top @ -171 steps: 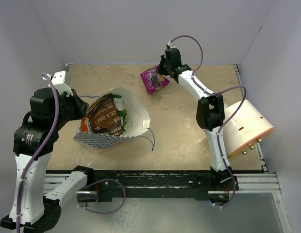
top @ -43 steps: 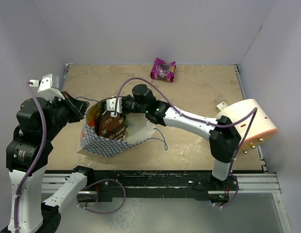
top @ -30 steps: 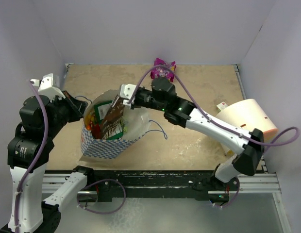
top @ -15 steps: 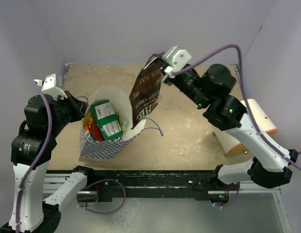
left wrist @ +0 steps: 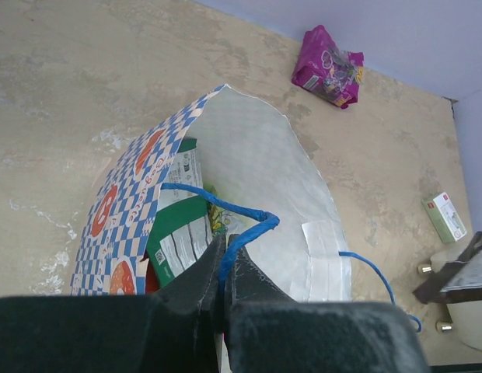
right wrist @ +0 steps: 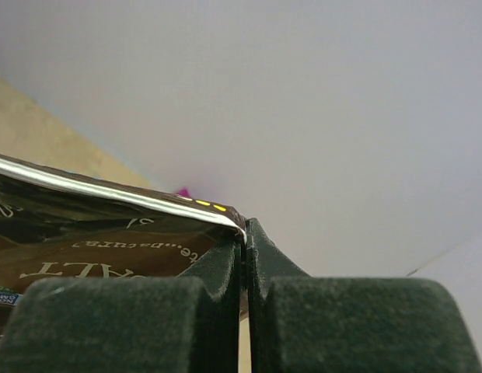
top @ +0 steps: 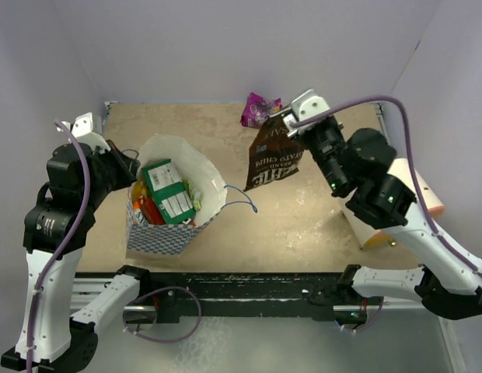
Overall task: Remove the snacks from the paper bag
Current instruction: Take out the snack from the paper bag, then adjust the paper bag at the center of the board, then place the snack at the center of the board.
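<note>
The right gripper [right wrist: 243,233] is clamped on the top edge of the dark brown potato chip bag [top: 274,159], which hangs in the air right of the paper bag [top: 167,233]. The left gripper [left wrist: 225,260] pinches that bag's blue string handle [left wrist: 225,208]. 1 green packet [top: 169,190] lies inside, and 1 magenta packet [top: 260,110] lies at the far side.
</note>
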Robot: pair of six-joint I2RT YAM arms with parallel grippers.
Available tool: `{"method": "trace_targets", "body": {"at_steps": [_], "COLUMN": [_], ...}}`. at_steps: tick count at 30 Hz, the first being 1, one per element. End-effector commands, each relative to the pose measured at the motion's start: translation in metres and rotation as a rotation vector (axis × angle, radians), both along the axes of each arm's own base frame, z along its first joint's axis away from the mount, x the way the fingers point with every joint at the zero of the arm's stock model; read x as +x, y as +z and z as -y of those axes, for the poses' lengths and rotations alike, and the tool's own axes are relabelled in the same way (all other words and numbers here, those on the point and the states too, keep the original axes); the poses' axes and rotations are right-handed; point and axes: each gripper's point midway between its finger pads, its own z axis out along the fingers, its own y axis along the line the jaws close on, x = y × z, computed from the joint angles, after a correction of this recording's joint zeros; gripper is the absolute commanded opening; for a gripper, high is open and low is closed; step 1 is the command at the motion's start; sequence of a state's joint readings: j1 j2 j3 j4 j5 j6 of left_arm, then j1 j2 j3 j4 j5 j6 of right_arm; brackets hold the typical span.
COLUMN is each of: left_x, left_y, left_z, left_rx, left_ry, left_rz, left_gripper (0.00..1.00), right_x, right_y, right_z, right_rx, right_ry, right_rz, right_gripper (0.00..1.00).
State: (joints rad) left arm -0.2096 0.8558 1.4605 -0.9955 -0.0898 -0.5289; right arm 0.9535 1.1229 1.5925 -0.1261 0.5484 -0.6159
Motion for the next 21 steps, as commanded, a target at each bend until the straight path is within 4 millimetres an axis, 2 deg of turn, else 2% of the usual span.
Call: {"method": "trace_targets", "body": {"at_steps": [1,6,8,11,15,17,21], "left_x": [0.001,-0.003,-0.002,-0.001,0.002,0.004,0.014], "left_y": [0.026,0.028,0.031,0.035,0.039,0.039,0.042], "left_z": [-0.005,-0.011,-0.015,-0.019,-0.025,-0.032,-0.042], "left_rx": [0.018,0.047,0.06,0.072,0.12,0.154,0.19], "left_ry": [0.013,0.024,0.044,0.06,0.076,0.1,0.155], "left_rz": [0.094,0.108,0.118,0.131,0.139,0.143,0.153], "left_gripper": [0.0,0.0,0.0,0.0,0.0,0.0,0.0], "right_x": [0.009,0.011,0.012,0.015,0.031,0.049,0.098], "right_y": [-0.05,-0.141,-0.175,-0.211,-0.245,-0.252,-0.27], "right_z": [0.006,-0.018,-0.021,-0.021,-0.01,-0.001,0.018], "right_rx": [0.019,-0.049,-0.086,-0.134,-0.166,-0.151,-0.17], "right_ry": [-0.078,-0.042,-0.066,-0.119,-0.18,-0.208,-0.27], "right_rz": [-0.102,-0.321,-0.411,-0.528,-0.635,-0.651,-0.668], "right_gripper": [0.0,0.0,0.0,0.0,0.0,0.0,0.0]}}
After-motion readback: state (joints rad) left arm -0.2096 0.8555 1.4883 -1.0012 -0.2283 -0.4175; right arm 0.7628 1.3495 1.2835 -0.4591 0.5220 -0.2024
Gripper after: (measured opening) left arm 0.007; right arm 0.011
